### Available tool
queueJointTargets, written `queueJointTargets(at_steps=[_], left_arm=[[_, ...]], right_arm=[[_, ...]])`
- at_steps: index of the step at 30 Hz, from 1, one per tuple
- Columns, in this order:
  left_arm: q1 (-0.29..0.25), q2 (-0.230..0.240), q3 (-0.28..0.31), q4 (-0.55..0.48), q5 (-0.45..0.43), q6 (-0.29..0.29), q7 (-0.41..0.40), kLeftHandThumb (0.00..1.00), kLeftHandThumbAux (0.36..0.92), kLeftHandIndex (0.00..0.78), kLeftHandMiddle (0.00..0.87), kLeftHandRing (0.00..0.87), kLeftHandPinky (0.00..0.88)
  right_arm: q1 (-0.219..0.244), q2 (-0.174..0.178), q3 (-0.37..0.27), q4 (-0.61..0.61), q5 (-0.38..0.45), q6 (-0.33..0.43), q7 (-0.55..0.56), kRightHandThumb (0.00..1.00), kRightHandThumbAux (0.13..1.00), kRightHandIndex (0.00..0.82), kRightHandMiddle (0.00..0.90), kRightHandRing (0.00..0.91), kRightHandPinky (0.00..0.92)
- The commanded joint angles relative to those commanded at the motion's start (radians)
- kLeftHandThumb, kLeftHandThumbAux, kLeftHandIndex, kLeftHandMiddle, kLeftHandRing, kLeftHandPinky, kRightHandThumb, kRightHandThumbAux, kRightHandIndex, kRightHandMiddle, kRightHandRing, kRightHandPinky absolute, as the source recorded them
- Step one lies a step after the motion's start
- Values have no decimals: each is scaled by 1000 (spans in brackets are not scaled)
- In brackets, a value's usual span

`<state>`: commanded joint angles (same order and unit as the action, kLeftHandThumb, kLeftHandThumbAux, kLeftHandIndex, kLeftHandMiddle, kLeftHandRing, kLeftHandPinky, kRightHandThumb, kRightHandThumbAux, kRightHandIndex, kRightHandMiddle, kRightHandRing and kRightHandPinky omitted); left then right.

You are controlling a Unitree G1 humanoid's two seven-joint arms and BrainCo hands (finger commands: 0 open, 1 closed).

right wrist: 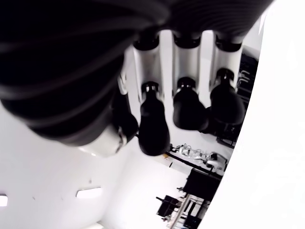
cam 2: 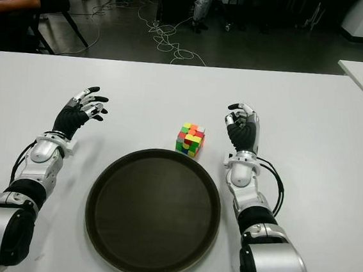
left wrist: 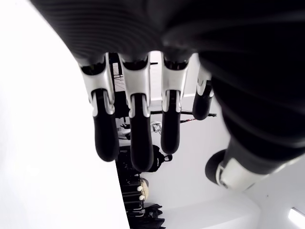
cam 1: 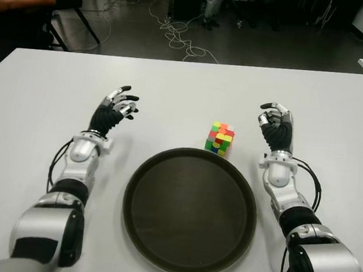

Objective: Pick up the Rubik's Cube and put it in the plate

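Multicoloured plastic Rubik's Cube (cam 1: 220, 138): frame centre, on white tabletop (cam 1: 186, 85), touching round dark plate (cam 1: 189, 211) far rim. Likely light, rigid; grip opposite flat faces. Right hand (cam 1: 275, 127) beside, curled, empty. Left hand (cam 1: 116, 108) relaxed, empty.

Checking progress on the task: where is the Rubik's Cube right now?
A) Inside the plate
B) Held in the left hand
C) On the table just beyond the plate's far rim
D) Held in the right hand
C: the Rubik's Cube sits on the white table just past the far rim of the plate, which holds nothing; the right hand and the left hand both hold nothing.
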<state>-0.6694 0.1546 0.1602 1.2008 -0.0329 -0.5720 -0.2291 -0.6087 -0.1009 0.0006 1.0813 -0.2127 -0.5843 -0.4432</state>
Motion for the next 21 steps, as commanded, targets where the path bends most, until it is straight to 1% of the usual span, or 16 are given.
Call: queueJointTargets(at_steps=[1, 2, 3, 4, 5, 9, 18, 21], left_arm=[[0, 0, 0, 0, 0, 1, 2, 461, 653, 161, 299, 388, 439], [0, 0, -1, 0, 1, 3, 4, 459, 652, 160, 298, 387, 440], [0, 0, -1, 0, 2, 4, 6, 458, 652, 160, 299, 387, 440], [0, -1, -3, 0, 3, 5, 10, 456, 651, 160, 299, 386, 442], [0, -1, -3, 0, 5, 5, 12, 454, 650, 160, 302, 388, 445], [0, 0, -7, 1, 9, 7, 21, 441, 644, 159, 298, 389, 445], [2, 1, -9, 0, 8, -1, 18, 454, 652, 154, 281, 381, 420], [2, 0, -7, 0, 4, 1, 13, 456, 652, 151, 279, 383, 423]], right_arm=[[1, 0, -2, 0, 4, 2, 8, 359, 627, 509, 773, 793, 790], [1, 0, -4, 0, 12, 6, 23, 230, 586, 535, 770, 794, 793], [1, 1, -6, 0, 17, 8, 34, 184, 562, 537, 765, 794, 795], [2, 0, -10, 2, 27, 10, 58, 117, 527, 539, 759, 793, 796], [2, 0, -13, 3, 35, 12, 75, 75, 497, 521, 748, 790, 795], [5, 0, -20, 4, 53, 13, 117, 15, 442, 489, 724, 782, 789], [9, -2, -22, 1, 68, 0, 154, 0, 396, 494, 721, 776, 789], [9, -3, -21, 2, 69, -6, 157, 0, 386, 476, 719, 776, 791]])
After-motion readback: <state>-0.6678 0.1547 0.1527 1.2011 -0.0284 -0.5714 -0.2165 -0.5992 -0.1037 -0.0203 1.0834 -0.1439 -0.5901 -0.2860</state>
